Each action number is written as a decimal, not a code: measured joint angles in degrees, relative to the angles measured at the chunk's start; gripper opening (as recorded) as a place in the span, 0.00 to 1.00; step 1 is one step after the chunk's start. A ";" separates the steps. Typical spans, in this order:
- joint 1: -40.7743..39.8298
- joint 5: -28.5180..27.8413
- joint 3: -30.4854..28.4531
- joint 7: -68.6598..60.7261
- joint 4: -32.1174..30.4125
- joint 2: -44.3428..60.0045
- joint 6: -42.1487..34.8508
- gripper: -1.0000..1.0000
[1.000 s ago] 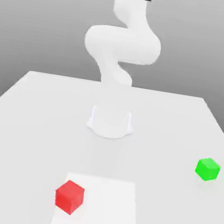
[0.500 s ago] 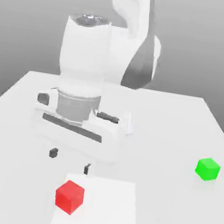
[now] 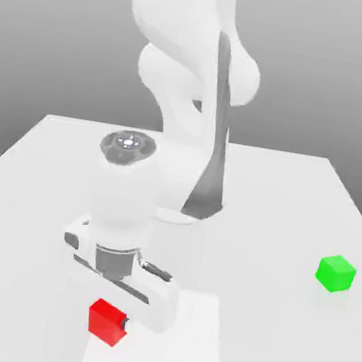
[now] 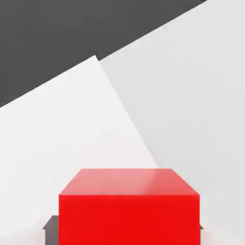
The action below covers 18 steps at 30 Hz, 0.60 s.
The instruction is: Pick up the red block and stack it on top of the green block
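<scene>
The red block [image 3: 106, 323] rests on the white table near its front edge; it also looms close in the hand view as the red block [image 4: 129, 210]. My gripper [image 3: 115, 317] has come down over it, with the white hand covering the cube's top right part and the fingers on either side of it, shut on the cube. The block still touches the table. The green block [image 3: 335, 274] sits alone at the exterior view's right, well apart from the gripper.
A paler square patch [image 3: 192, 342] marks the table [image 3: 34, 194] under and to the right of the red block. The arm's base [image 3: 188, 210] stands mid-table behind the hand. Open tabletop lies between the two blocks.
The hand has dropped from above the table down onto the red block, and its fingers have gone from open to shut around it. Neither block has shifted.
</scene>
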 joint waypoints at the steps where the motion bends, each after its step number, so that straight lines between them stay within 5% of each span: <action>1: -0.04 0.01 0.04 -0.01 -0.26 -1.74 -1.48 0.00; 6: 0.94 0.80 1.60 -2.18 -1.59 -10.42 -8.64 0.00; 18: 20.73 7.86 11.03 -26.98 -3.36 -17.76 -12.12 0.00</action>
